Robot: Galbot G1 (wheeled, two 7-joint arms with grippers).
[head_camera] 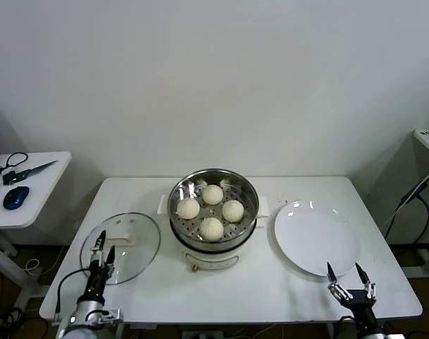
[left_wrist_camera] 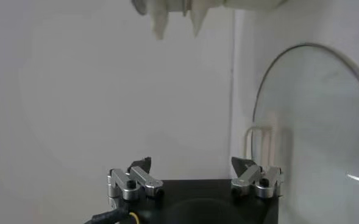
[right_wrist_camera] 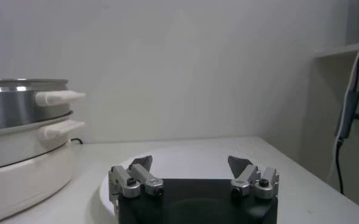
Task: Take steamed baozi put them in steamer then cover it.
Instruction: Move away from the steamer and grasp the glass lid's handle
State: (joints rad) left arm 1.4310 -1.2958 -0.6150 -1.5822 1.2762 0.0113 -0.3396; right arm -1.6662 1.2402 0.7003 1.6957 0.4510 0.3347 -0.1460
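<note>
Several cream-white baozi (head_camera: 212, 194) sit on the perforated tray inside the steel steamer (head_camera: 249, 187) at the table's middle. The steamer has no cover on it; it also shows in the right wrist view (right_wrist_camera: 21, 146). The glass cover (head_camera: 133, 251) with its cream handle (head_camera: 126, 238) lies flat on the table left of the steamer; it also shows in the left wrist view (left_wrist_camera: 325, 128). My left gripper (head_camera: 101, 248) is open and empty, hovering at the cover's near left edge. My right gripper (head_camera: 348, 277) is open and empty at the near edge of the white plate.
An empty flat white plate (head_camera: 314, 236) lies right of the steamer. A side table (head_camera: 37, 185) at the far left holds a blue mouse (head_camera: 15, 197) and cables. A shelf and hanging cable (head_camera: 412, 194) stand at the far right.
</note>
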